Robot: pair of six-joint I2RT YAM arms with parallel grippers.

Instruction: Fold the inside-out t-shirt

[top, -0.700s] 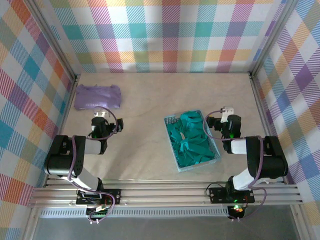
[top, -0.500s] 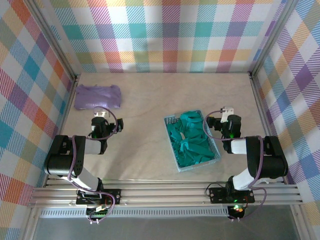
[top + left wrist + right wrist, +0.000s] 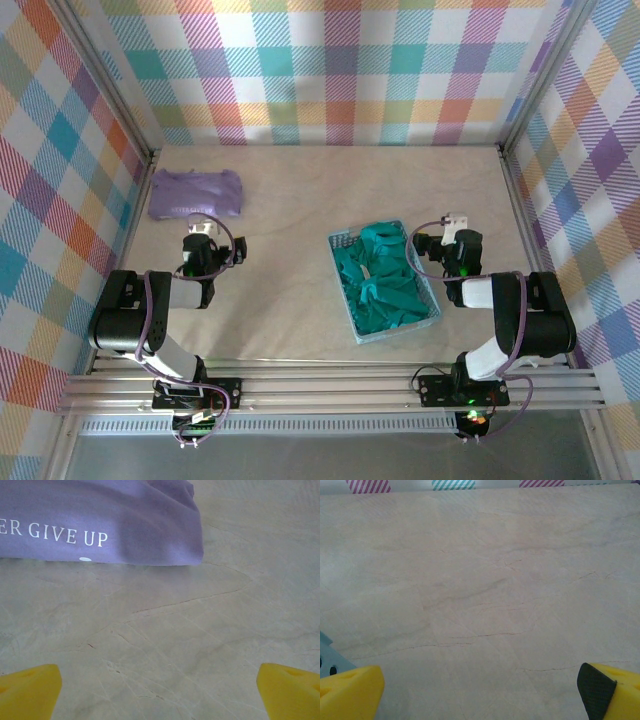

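Top external view: we see the inside-out t-shirt (image 3: pixel 385 280) bunched in the light blue basket (image 3: pixel 342 243), right of centre. Its long axis runs far to near, angled rightward toward us; we cannot tell its collar end. The left gripper (image 3: pixel 203 232) and the right gripper (image 3: pixel 452 222) gape wide, holding nothing.
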